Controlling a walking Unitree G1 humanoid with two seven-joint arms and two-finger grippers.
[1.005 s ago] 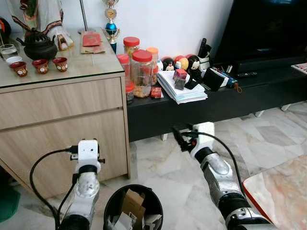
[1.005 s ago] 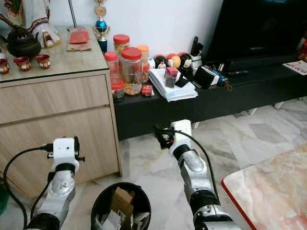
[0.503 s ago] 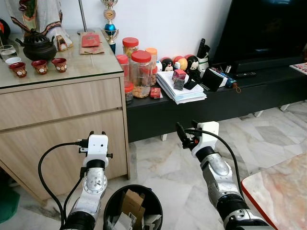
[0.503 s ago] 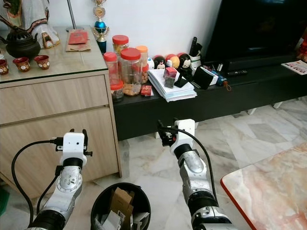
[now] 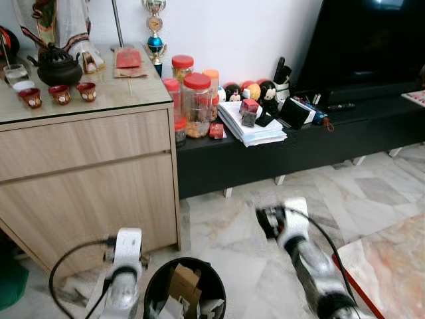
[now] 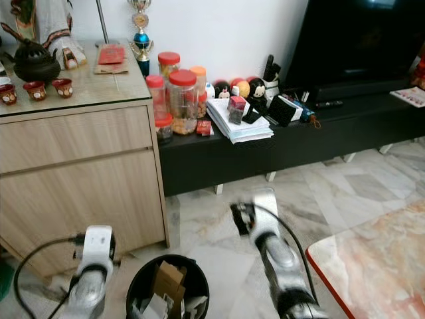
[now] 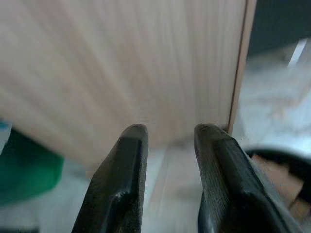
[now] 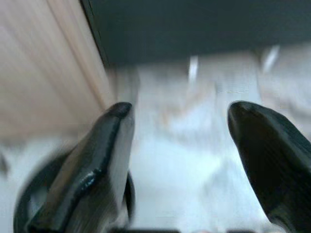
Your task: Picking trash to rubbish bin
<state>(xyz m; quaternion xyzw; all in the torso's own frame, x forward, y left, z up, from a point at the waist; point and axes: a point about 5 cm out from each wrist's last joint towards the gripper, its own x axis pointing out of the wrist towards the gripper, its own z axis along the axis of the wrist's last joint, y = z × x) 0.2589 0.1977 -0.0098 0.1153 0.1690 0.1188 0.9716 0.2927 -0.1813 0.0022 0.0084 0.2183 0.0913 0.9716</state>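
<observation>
I note the wooden cabinet point(image 5: 86, 166) ahead on my left and the low black TV bench point(image 5: 292, 143) beyond, with the black rubbish bin point(image 5: 184, 290) on the marble floor point(image 5: 226, 232) directly below me, already holding cardboard scraps point(image 5: 182, 282). The bin sits between my arms, just beside the left gripper point(image 7: 167, 138), whose fingers stand a little apart and empty. The right gripper point(image 8: 180, 121) is spread wide, empty, slightly farther from the bin.
</observation>
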